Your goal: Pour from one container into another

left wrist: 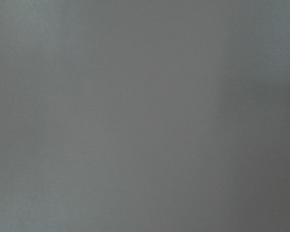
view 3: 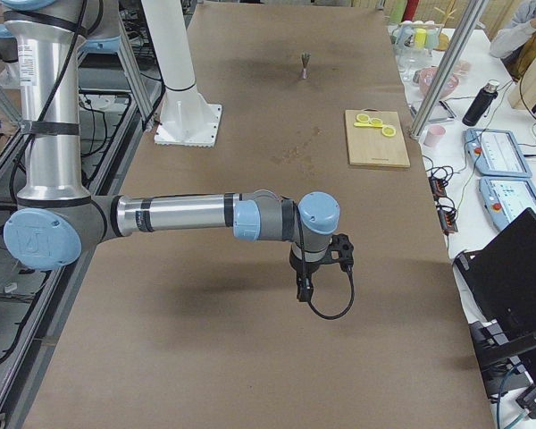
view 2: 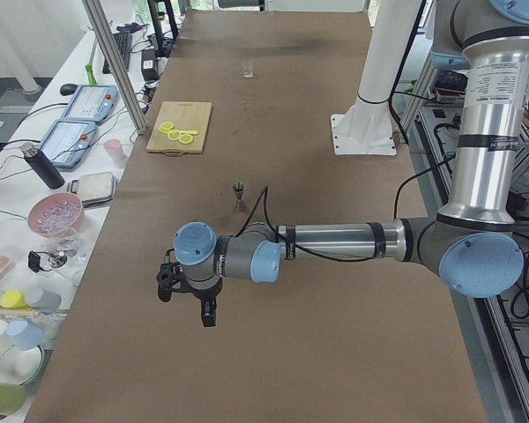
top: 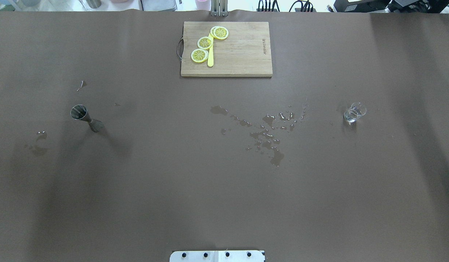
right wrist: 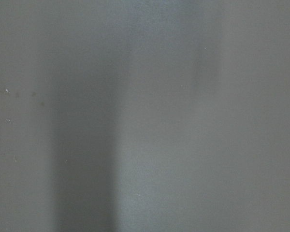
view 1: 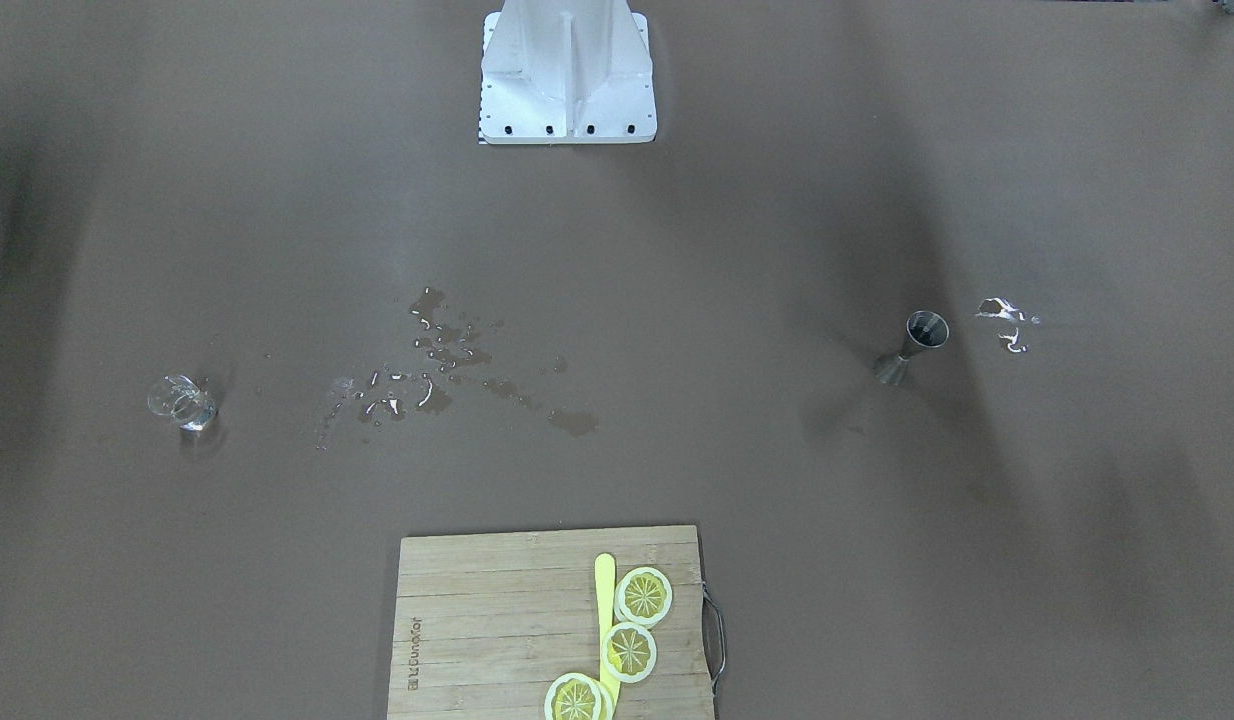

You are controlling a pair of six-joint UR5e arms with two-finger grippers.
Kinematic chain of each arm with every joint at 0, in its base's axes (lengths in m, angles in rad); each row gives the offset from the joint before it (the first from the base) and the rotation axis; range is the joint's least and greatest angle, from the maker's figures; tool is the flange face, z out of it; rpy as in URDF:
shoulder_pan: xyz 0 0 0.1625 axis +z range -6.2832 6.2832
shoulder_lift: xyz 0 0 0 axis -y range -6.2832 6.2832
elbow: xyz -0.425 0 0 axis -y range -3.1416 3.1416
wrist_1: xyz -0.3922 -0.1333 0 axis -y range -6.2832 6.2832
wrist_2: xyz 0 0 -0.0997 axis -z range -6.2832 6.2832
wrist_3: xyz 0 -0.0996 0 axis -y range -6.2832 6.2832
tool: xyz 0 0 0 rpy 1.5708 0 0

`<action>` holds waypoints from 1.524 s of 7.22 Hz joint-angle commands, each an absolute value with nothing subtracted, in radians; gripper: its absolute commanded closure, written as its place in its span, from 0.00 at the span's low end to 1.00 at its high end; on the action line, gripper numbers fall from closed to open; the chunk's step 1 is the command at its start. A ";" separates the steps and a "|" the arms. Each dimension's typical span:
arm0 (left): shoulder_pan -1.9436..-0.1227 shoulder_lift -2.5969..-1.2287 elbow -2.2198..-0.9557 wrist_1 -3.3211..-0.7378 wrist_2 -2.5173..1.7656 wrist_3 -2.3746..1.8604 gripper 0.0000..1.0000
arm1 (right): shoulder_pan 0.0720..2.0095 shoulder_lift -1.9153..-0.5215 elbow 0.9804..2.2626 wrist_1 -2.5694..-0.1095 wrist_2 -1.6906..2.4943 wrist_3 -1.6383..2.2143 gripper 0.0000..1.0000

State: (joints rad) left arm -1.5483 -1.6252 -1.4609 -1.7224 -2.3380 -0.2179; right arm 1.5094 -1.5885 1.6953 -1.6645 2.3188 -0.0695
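Both my left jaws and right jaws hang over the counter's (top: 173, 189) ends, well apart from the things. Wide or narrow, I cannot tell. A puddle (top: 270, 138) lies nearer me than the cutting board (top: 242, 54). Right of the board stands the glass (top: 353, 112), handy for my right arm. Left of it, the jigger (top: 84, 118) waits mouth-up to receive.

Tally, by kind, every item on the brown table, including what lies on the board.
Small clear drinking glass: 1
Small steel hourglass jigger: 1
Wooden cutting board: 1
Yellow lemon slices: 3 clear, perhaps a fourth beneath
Yellow flat stick: 1
Total: 7
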 commanded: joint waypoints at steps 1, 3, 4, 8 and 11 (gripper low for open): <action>-1.548 -1.626 -1.463 -1.723 -2.330 -0.218 0.01 | 1.493 -1.577 1.697 -1.660 2.316 -0.098 0.00; -1.514 -1.635 -1.462 -1.720 -2.329 -0.221 0.01 | 1.489 -1.556 1.703 -1.652 2.316 -0.160 0.00; -1.514 -1.635 -1.460 -1.717 -2.327 -0.221 0.01 | 1.488 -1.505 1.677 -1.635 2.298 -0.232 0.00; -1.500 -1.648 -1.491 -1.753 -2.336 -0.226 0.01 | 1.447 -1.465 1.690 -1.647 2.353 -0.233 0.00; -1.476 -1.652 -1.538 -1.792 -2.345 -0.260 0.01 | 1.405 -1.438 1.698 -1.632 2.358 -0.212 0.00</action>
